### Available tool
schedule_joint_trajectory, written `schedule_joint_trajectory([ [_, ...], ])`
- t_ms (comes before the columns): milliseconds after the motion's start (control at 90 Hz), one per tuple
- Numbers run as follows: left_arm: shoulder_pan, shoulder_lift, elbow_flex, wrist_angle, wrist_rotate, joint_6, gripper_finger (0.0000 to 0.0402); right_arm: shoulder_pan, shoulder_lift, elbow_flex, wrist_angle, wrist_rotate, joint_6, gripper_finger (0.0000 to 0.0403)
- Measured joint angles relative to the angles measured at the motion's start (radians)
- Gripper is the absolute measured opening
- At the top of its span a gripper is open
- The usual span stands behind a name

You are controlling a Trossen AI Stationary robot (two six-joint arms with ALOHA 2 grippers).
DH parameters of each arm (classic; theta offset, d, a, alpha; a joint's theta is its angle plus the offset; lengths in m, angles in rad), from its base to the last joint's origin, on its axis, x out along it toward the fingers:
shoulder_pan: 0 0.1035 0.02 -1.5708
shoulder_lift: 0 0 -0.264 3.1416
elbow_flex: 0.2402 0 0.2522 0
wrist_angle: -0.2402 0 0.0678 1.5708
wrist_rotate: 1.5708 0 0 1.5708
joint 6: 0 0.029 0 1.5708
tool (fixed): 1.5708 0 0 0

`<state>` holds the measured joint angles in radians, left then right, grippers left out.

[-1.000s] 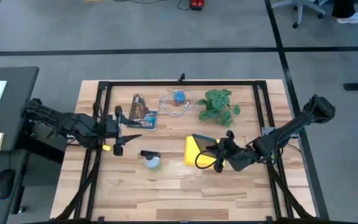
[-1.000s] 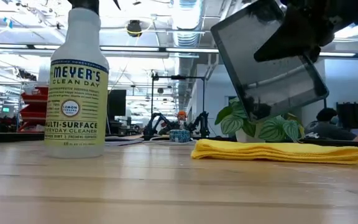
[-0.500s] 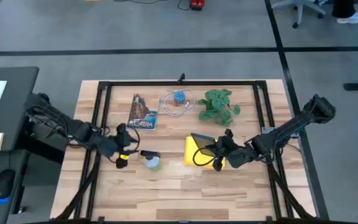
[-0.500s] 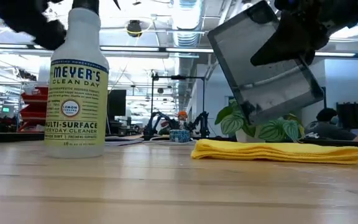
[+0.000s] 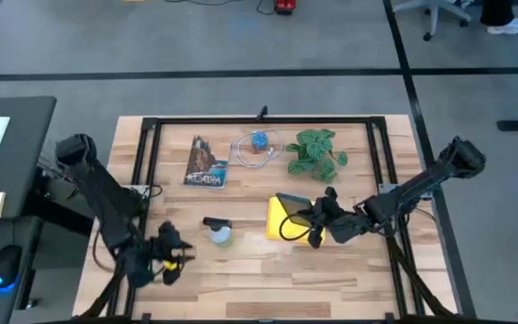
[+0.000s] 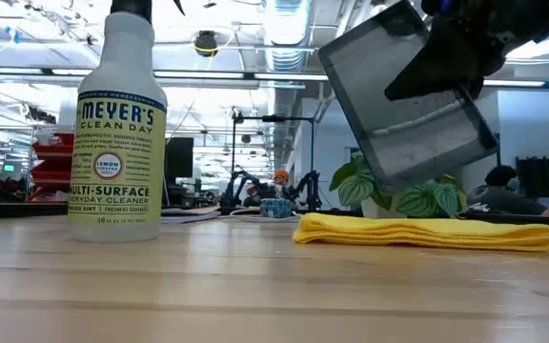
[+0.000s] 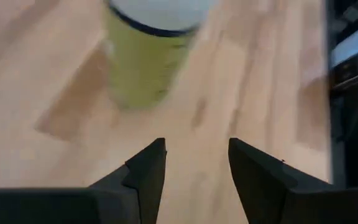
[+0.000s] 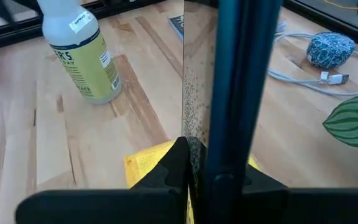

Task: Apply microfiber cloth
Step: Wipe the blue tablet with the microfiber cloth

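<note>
While the right gripper [image 5: 316,227] has kept its place at centre right of the high view, the left arm has swung a long way: 1 second ago its gripper sat at middle left beside the printed booklet, half a second ago it was just left of the spray bottle, and now the left gripper [image 5: 171,261] is at lower left of the high view, below and left of the clear plastic spray bottle of yellow-green cleaner [image 5: 218,231]. In its wrist view the 2 dark fingers [image 7: 148,168] stand apart with nothing between them, bare wooden surface [image 5: 241,270] in the gap and the bottle ahead.

The right fingers are clamped on the dark rectangular tablet with a grey glass face [image 6: 410,95], held tilted in the air; its angle in the low view has barely shifted. Directly beneath it, the bright yellow folded microfiber cloth [image 6: 425,232] lies flat on the surface, untouched, with the green-leaved potted plant [image 5: 315,151] behind.

By my judgement wiping has not begun: the left gripper's swing has carried it away from the cloth, so it must come back toward frame centre to pick it up.
</note>
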<state>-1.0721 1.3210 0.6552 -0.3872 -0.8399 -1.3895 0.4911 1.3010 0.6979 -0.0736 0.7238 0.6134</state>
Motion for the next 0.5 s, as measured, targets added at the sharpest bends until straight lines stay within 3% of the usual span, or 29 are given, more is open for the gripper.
schedule_joint_trajectory([
  [122, -0.016, 0.180, 0.000, 0.324, -0.097, 0.019, 0.0153, 0.000, 0.000, 0.000, 0.011, 0.000, -0.010, 0.0020],
  [289, 0.025, 0.407, 0.011, 0.744, -0.178, 0.176, 0.0153, -0.003, 0.000, 0.000, 0.011, 0.001, -0.014, 0.0020],
  [500, 0.116, 0.537, 0.087, 0.778, -0.276, 0.242, 0.0152, -0.003, 0.000, 0.000, 0.011, 0.001, -0.020, 0.0020],
])
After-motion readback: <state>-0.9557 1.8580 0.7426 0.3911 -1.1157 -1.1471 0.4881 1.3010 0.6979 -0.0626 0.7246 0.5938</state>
